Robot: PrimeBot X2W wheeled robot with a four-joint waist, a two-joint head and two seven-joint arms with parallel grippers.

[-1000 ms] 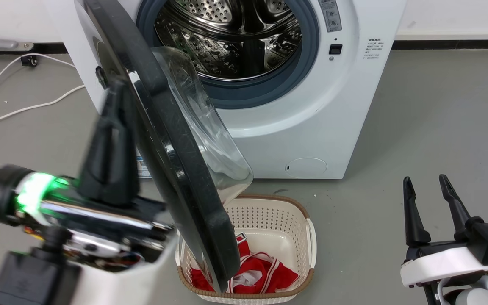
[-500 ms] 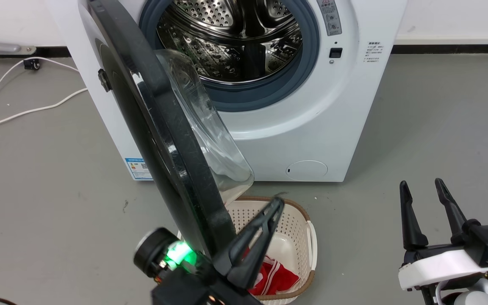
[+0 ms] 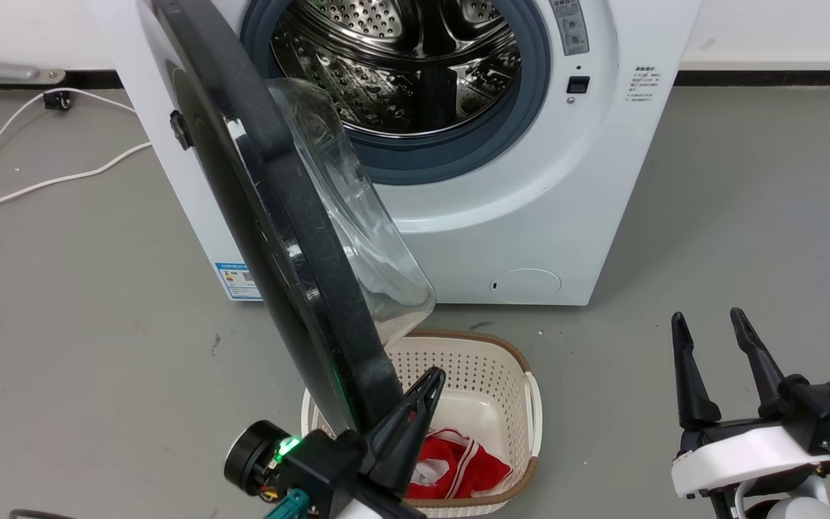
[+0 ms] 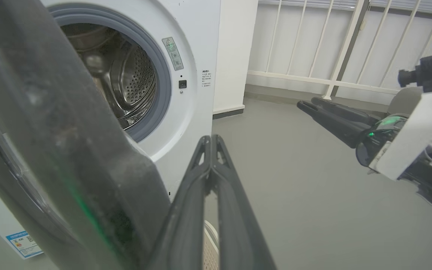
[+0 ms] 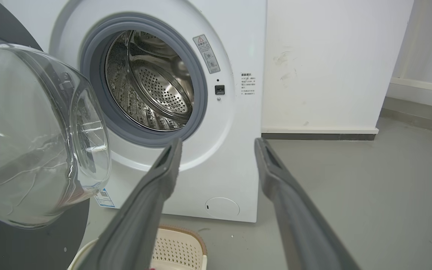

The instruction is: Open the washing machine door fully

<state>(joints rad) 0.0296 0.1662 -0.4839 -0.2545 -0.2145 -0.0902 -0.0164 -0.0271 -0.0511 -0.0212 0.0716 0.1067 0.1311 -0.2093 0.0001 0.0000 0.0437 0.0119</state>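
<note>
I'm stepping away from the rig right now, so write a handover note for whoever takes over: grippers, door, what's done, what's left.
Left gripper: shut, empty, low beside the bottom edge of the washing machine door, on its glass side; contact unclear.
Right gripper: open, empty, apart at lower right.
Door: swung out roughly square to the washing machine, over the basket.
Done: unlatched, partly open.
To do: swing it wider, likely by pushing from the glass side.

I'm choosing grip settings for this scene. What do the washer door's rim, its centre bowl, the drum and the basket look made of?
Door rim: probably glossy black plastic; it mirrors light.
Bowl: clear glass or hard plastic; see-through with glare streaks.
Drum: polished perforated steel, mirror-bright.
Basket: matte cream plastic with moulded holes and a brown rim.
</note>
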